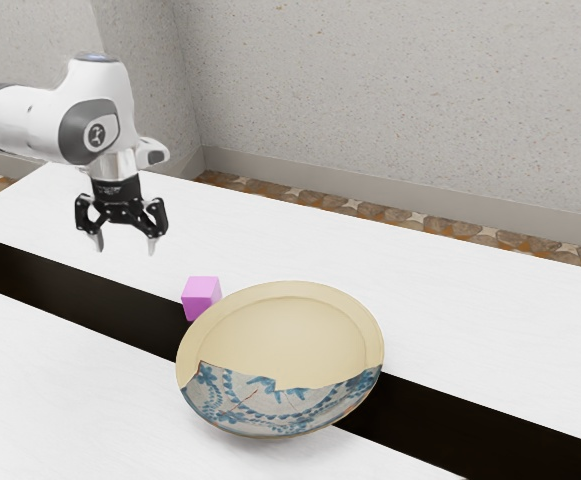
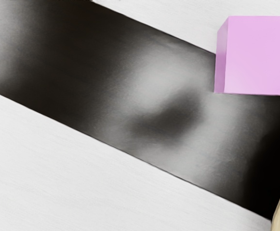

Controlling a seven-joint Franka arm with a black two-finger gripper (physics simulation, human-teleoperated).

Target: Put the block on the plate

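Exterior view: my fingers (image 1: pixel 152 244), parted and empty, at upper left of frame; the pink block (image 1: pixel 201 297) lies lower, toward the exterior view's right.

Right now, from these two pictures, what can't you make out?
- Arm, exterior view: its base is cut off by the left edge.
- Pink block, exterior view: a lower corner is hidden behind the plate.
- Plate, wrist view: mostly cut off by the picture's edge.
- Dark patch on the dark strip, wrist view: too blurred to tell its cause.
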